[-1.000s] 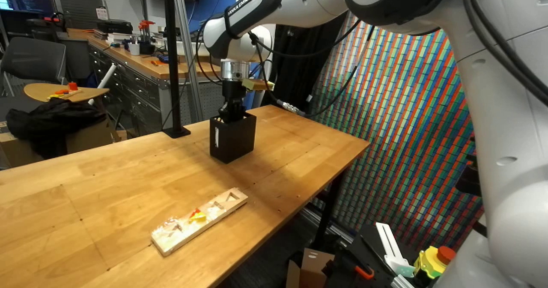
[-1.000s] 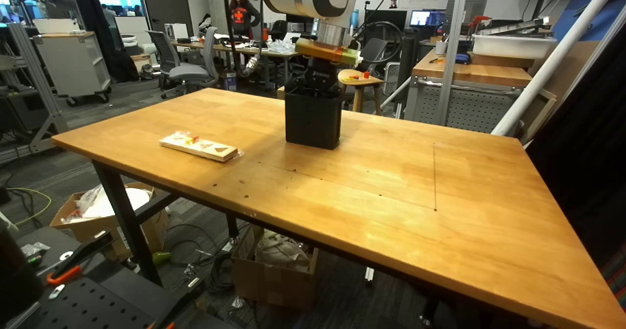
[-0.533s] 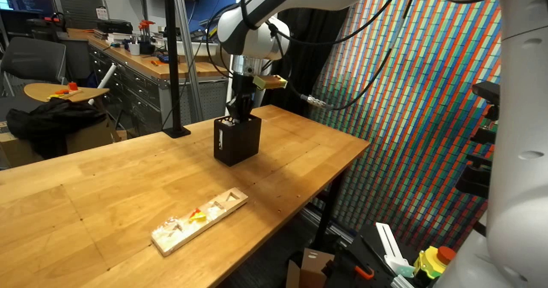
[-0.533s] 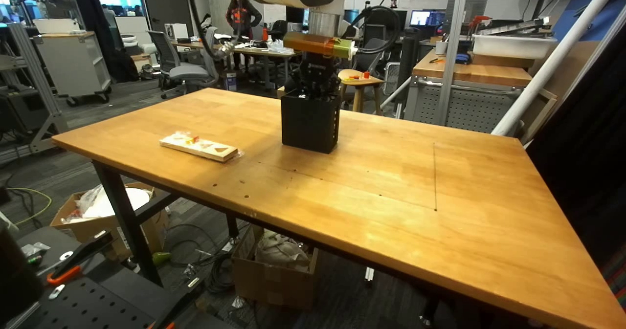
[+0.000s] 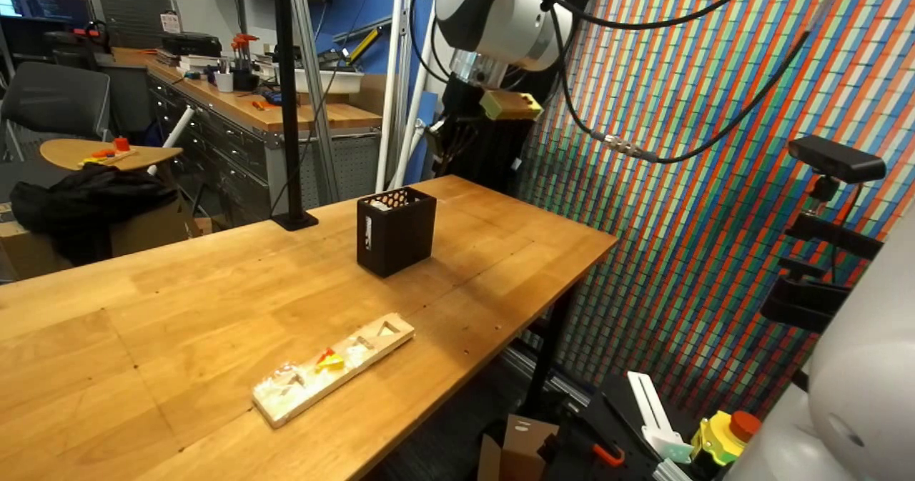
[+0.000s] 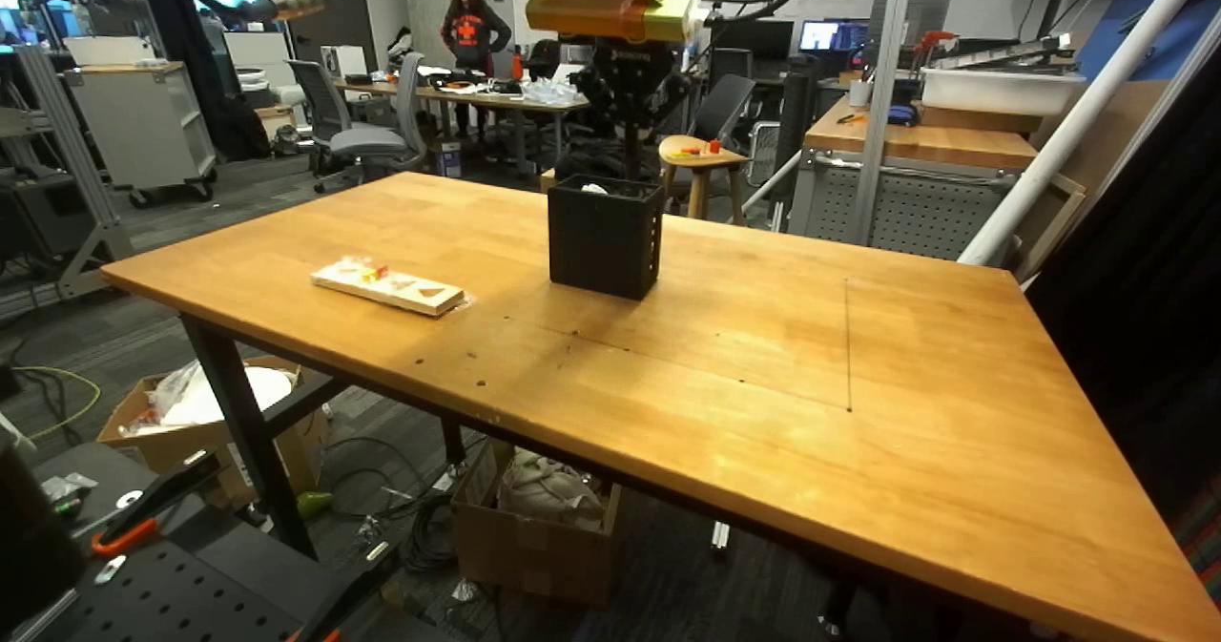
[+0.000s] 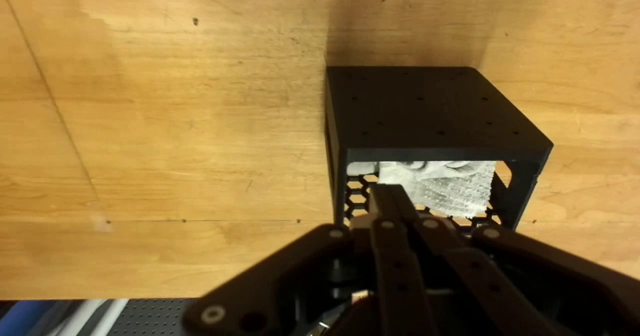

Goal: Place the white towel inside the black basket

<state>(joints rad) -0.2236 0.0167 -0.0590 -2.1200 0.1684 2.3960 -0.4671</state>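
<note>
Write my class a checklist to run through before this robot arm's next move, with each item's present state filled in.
1. The white towel inside the black basket: ok, seen through the open top in the wrist view.
2. The white towel resting on the bottom: cannot tell, the black basket hides its lower part in both exterior views.
3. The black basket upright on the wooden table: ok.
4. The fingers shut, no cloth between them: ok.
5. The fingers apart from the black basket: ok, a gap shows in an exterior view.
6. The wooden board apart from the black basket: ok, tabletop shows between them.
</note>
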